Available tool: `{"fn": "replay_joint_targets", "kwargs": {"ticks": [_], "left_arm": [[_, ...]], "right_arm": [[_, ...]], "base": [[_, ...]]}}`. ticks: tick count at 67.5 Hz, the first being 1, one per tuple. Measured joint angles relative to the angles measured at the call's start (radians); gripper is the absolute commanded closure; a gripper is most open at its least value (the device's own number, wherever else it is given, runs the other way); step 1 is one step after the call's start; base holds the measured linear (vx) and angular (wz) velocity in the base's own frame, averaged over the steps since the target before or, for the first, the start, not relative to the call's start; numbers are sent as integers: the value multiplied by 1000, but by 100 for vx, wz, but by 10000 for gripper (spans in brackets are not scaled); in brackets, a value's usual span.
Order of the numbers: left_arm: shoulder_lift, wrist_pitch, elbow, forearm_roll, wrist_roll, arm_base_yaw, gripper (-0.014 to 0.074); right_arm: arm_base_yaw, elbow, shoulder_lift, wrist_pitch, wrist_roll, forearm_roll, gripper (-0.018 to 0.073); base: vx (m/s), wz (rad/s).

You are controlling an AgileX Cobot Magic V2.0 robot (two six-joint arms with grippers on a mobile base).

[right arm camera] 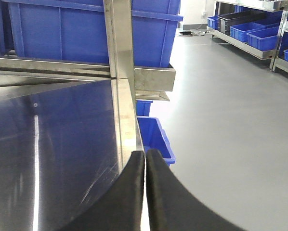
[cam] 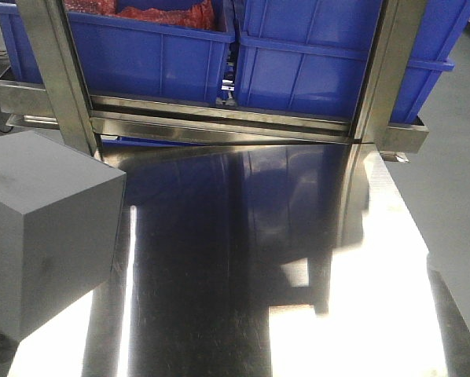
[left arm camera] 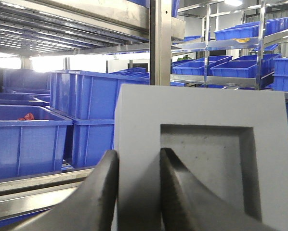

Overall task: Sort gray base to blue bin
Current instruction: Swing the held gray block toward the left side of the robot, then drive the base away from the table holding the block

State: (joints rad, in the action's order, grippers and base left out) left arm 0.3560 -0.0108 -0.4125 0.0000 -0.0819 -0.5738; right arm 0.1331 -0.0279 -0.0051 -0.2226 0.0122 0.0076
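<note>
The gray base point(cam: 42, 228) is a matte gray block held up at the left edge of the front view, above the steel table. In the left wrist view its face with the square recess point(left arm camera: 206, 168) fills the lower right. My left gripper point(left arm camera: 138, 159) is shut on the base's wall, one finger point(left arm camera: 103, 192) outside it and one finger point(left arm camera: 175, 192) inside the recess. My right gripper point(right arm camera: 145, 156) is shut and empty over the table's right edge. Blue bins point(cam: 160, 47) stand on the shelf beyond the table; one point(cam: 337, 63) is to the right.
The shiny steel table point(cam: 251, 267) lies in front, with upright steel posts point(cam: 58, 71) at the shelf. A red item point(cam: 164, 12) lies in the left bin. A smaller blue bin point(right arm camera: 156, 137) sits on the floor to the table's right. More racks of bins point(left arm camera: 240, 62) stand far off.
</note>
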Motion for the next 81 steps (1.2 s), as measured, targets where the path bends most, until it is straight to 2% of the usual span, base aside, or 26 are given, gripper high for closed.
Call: {"fn": "replay_joint_targets", "kwargs": {"ticks": [55, 81], "left_arm": [[0, 1, 0, 0, 0, 0, 593], [0, 1, 0, 0, 0, 0, 593]], "right_arm": [[0, 0, 0, 0, 0, 0, 564], [0, 0, 0, 0, 0, 0, 564]], "base": [[0, -1], [-9, -27]]}}
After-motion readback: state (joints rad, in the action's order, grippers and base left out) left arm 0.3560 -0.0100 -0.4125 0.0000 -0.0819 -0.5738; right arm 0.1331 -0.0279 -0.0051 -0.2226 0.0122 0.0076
